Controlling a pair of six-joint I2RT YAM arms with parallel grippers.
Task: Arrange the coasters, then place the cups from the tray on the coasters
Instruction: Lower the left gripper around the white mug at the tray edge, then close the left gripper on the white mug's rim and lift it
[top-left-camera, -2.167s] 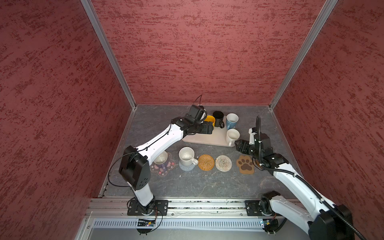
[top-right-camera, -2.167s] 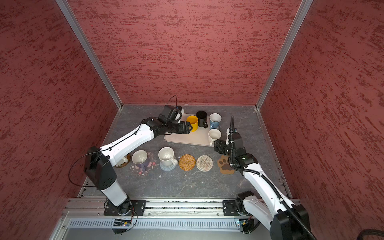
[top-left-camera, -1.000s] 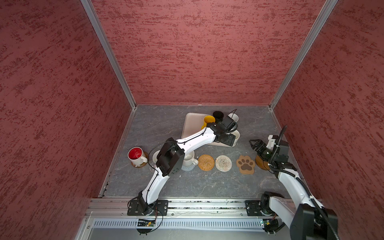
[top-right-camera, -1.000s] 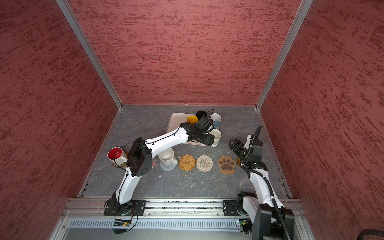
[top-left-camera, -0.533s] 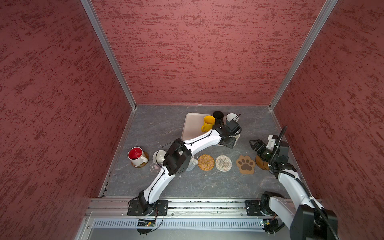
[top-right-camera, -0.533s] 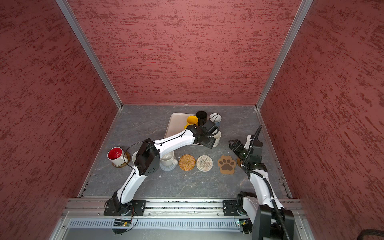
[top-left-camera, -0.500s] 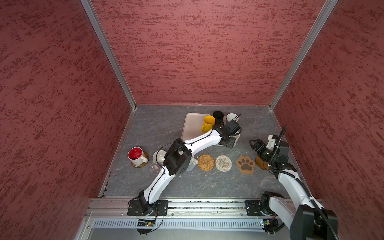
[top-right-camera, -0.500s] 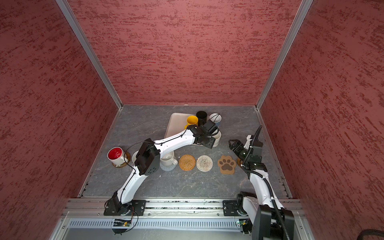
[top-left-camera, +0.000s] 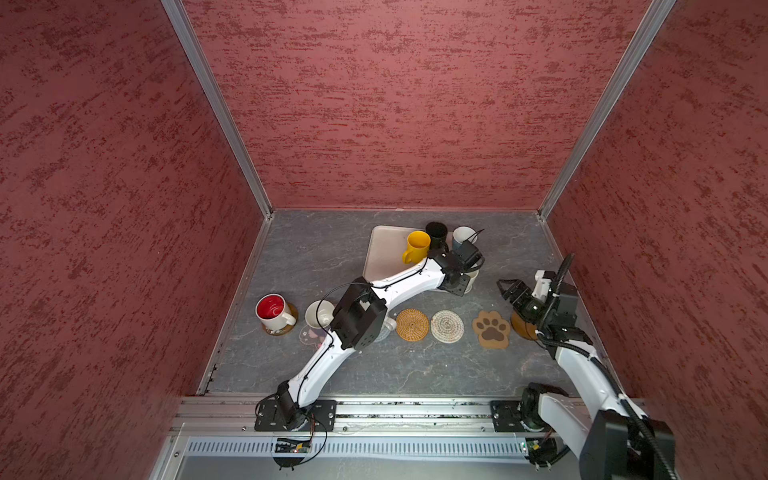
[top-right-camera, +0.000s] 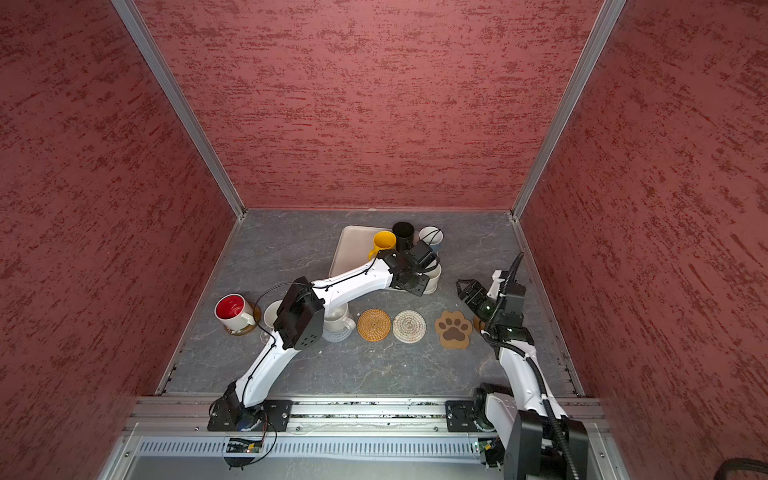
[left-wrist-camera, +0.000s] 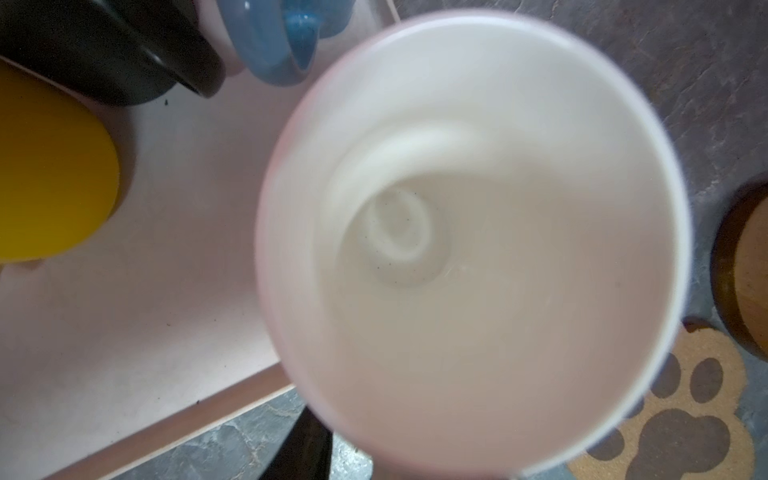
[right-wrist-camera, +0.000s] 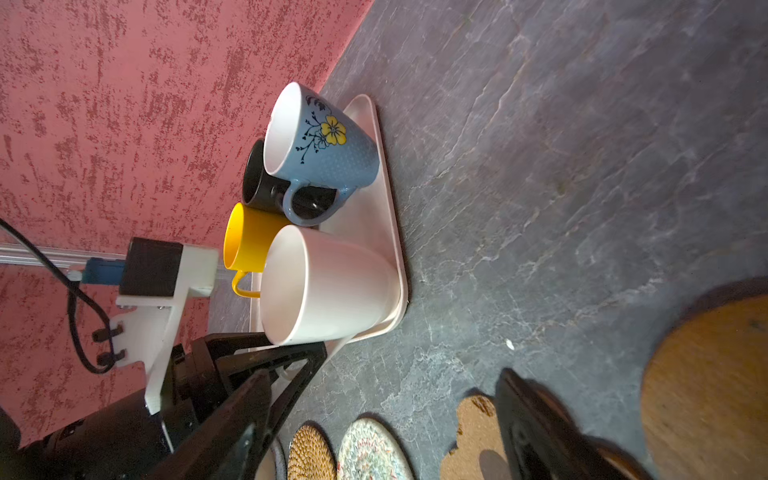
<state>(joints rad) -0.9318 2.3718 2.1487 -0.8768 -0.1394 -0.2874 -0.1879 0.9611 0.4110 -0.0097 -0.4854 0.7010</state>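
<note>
On the grey table (top-left-camera: 316, 257), the beige-pink tray (top-left-camera: 384, 249) holds four cups (top-left-camera: 417, 245). My left end effector (right-wrist-camera: 289, 365) sits at the handle of the white cup (right-wrist-camera: 332, 286); whether it is clenched I cannot tell. My right end effector (top-left-camera: 508, 289) hangs spread and empty near the wooden disc coaster (top-left-camera: 519, 330).

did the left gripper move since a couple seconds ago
Yes. The left gripper went right and nearer along the tray, from by the yellow cup to the white cup at the tray's near right corner.
</note>
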